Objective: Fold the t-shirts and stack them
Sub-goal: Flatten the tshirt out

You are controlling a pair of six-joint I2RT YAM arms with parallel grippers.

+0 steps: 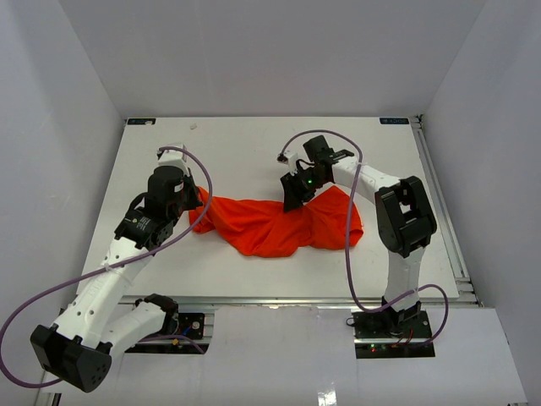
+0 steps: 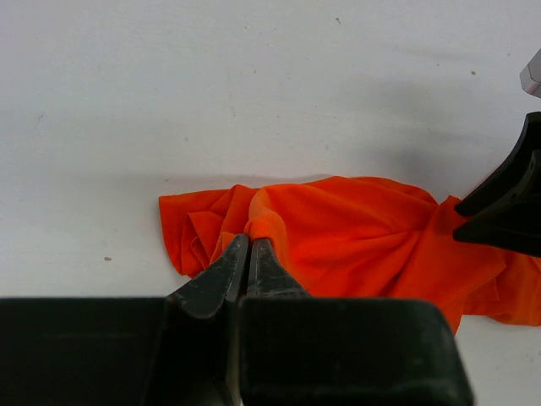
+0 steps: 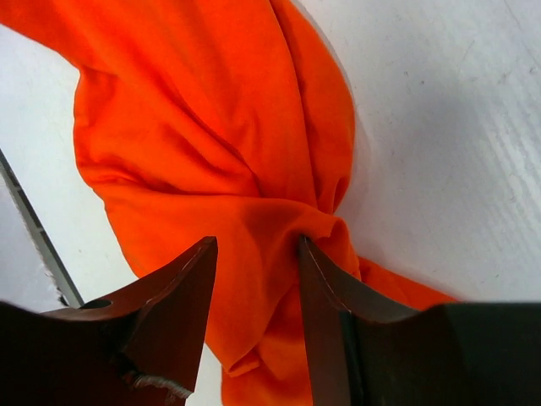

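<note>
The white table [image 1: 254, 152] carries a tiny far-corner label [image 1: 393, 121], unreadable. A plain orange-red t-shirt [image 1: 270, 228] lies crumpled mid-table between the arms. The left gripper [image 2: 248, 245] pinches a fold at its edge; the right gripper [image 3: 258, 245] is part open around a thick bunch.

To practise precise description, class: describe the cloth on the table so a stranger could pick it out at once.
On the white table inside the grey-walled booth, between the two robot arms, lies a crumpled t-shirt, its left end pinched by the left gripper. It is bright orange-red, the only cloth there.
</note>
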